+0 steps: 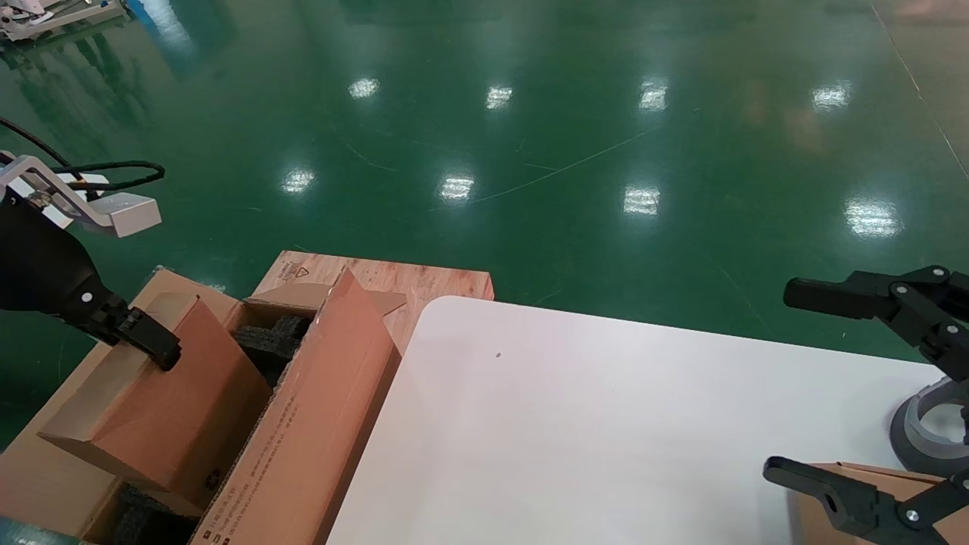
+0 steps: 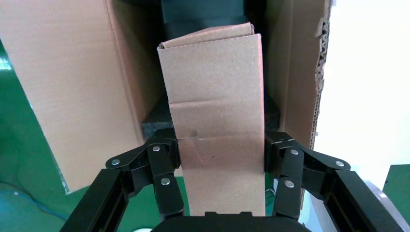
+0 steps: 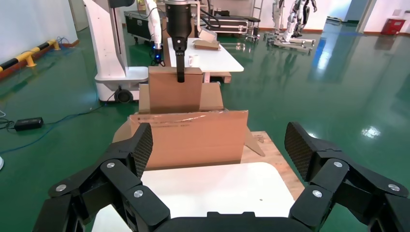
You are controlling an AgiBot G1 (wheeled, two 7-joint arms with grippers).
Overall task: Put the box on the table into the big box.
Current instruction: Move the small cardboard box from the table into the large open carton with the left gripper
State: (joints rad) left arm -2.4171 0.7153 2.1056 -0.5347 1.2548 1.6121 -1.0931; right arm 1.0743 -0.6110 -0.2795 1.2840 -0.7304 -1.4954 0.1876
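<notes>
Head view: green factory floor [image 1: 530, 151] fills the far field; the white table [image 1: 606, 424] takes the near right, its rounded far-left corner next to a plywood pallet [image 1: 424, 280]. The big box [image 1: 303, 446] stands off the table's left edge, tall flaps up, black foam blocks [image 1: 274, 335] visible inside at its far end and again at its near end. Open flaps presumably stay raised to keep the mouth clear for loading. The box [image 1: 159, 416], reddish-brown and closed, is tilted over that mouth, its lower end dipping between the flaps and above the foam, its upper far edge in the left gripper [image 1: 144, 342]. Left wrist view confirms the grip: both pads press the box's two broad sides, the box [image 2: 215, 130] projecting straight out from between the fingers [image 2: 167, 159] toward the carton's interior. Judgement: the edge pinch lets the box hang and slide in end-first; contact with the foam cannot be confirmed, so release looks premature until the lower end is seated. The right gripper [image 1: 787, 378] hovers over the table's right edge, jaws spread wide, holding nothing; right wrist view shows its fingers [image 3: 142, 150] apart with bare tabletop between. A paler carton [image 1: 855, 477] sits at the table's near-right corner, below that gripper.
</notes>
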